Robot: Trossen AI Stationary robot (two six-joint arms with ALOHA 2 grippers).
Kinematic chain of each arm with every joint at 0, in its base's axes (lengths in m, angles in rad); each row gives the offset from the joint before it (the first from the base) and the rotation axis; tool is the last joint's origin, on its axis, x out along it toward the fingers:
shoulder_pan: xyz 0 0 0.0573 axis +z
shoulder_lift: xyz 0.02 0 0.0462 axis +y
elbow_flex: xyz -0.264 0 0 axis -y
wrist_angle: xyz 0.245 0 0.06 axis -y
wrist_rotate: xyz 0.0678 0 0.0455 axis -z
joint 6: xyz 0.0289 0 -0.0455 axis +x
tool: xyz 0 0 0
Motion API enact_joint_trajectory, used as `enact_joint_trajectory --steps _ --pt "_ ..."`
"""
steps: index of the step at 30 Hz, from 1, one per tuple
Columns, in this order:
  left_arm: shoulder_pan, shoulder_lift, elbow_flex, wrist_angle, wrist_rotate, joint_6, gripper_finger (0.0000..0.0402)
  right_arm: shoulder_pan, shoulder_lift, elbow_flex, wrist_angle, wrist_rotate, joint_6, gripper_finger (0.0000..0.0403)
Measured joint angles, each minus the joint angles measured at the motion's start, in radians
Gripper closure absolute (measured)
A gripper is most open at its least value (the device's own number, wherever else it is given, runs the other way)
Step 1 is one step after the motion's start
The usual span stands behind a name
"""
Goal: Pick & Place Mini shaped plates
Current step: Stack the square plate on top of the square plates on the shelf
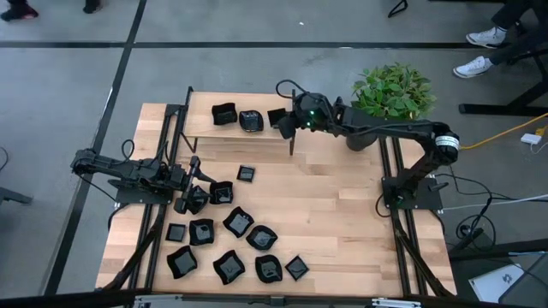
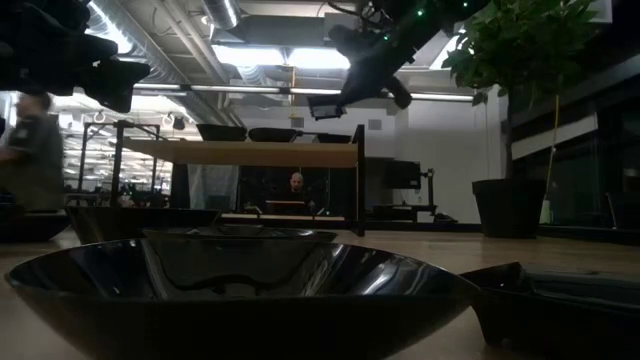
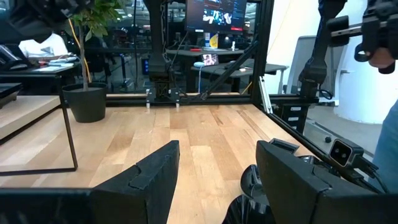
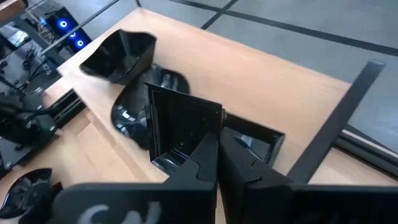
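Right gripper (image 1: 285,125) hovers over the raised shelf (image 1: 257,137) at the far side of the tabletop (image 1: 342,214). Its jaws are pressed together on the rim of a square mini plate (image 4: 177,134), which hangs on edge ahead of the jaws with its hollow face turned toward the wrist camera. Three more plates (image 1: 238,116) already rest on the shelf, just beyond the jaws and close to the held plate.

Judgement: the step in hand is the placement. It would go best by tipping the plate from its near-vertical hang toward flat, lowering it onto the square plate already on the shelf, beside the two wavy plates without striking them, and parting the jaws only once the base sits. The glossy rim could slip; a slow descent is advisable.

Orientation: the held plate is square, so it has no marked long axis; its face stands steeply, one edge pinched, the opposite edge pointing away from the jaws toward the shelf.

Left gripper (image 1: 190,195) waits well above the tabletop, jaws half open and empty, with the loose group of plates (image 1: 231,248) just beside and ahead of it.
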Motion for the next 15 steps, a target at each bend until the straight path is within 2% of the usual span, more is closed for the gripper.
enact_joint_trajectory --steps 15 --pt "0.0 0.0 0.0 0.0 0.0 0.0 0.0194 -0.034 0.0 0.0 -0.072 -0.004 0.049 0.0399"
